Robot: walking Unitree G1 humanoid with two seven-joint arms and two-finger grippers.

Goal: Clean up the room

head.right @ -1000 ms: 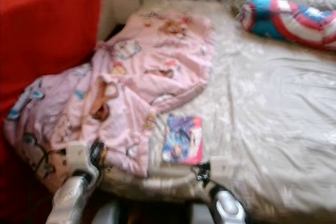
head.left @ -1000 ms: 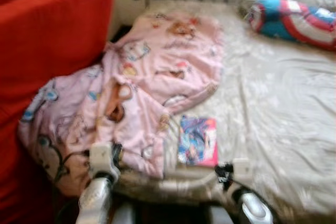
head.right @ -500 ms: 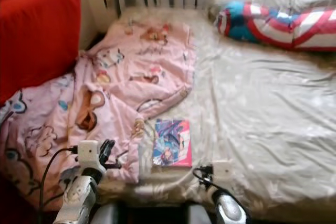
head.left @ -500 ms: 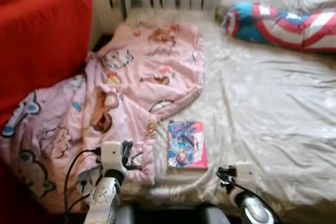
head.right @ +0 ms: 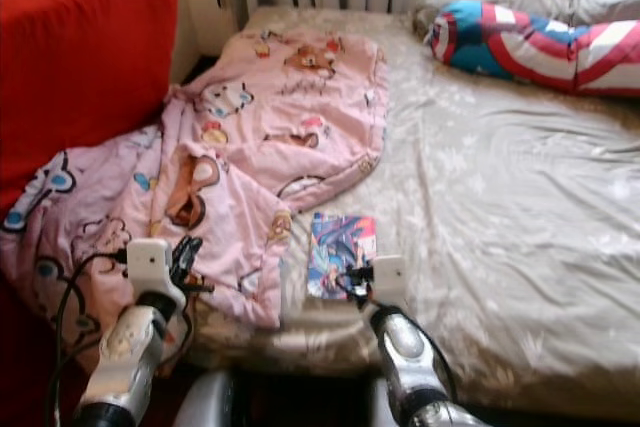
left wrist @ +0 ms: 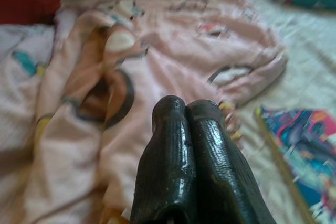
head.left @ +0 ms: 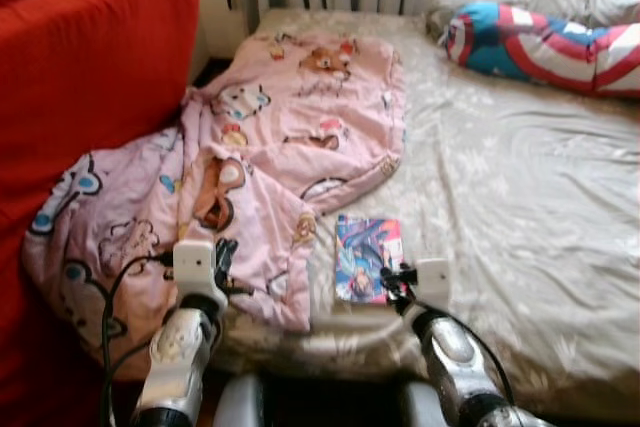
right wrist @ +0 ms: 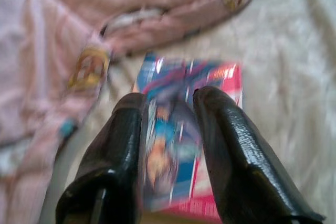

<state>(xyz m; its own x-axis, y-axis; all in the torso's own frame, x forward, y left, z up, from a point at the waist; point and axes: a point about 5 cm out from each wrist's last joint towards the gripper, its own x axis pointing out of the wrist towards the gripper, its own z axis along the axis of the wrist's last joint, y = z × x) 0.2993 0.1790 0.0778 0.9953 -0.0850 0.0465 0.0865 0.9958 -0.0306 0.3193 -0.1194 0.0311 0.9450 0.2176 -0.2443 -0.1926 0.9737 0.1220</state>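
Because the comic book point(head.left: 368, 257) lies flat on the soft bed point(head.left: 520, 207), near its front edge and just beside the pink cartoon blanket point(head.left: 260, 167), the grasp may easily fail. The fingers could press the thin cover into the sheet and slide over it, or they could take a fold of the sheet together with the book. If the right gripper point(right wrist: 168, 98) pushes forward instead of closing, I judge that the book may slip under the blanket's edge.

The right gripper hovers over the near end of the book. Its fingers point(right wrist: 226, 145) are a little apart, with a narrow gap through which the book's cover is visible, and they hold nothing; I cannot tell whether the tips already touch the cover.

The left gripper point(left wrist: 186, 109) is above the blanket near the bed's front corner, with its fingers pressed together and nothing between them. A red sofa point(head.left: 90, 77) stands beside the bed, and a striped pillow point(head.left: 545, 37) lies at the far end.
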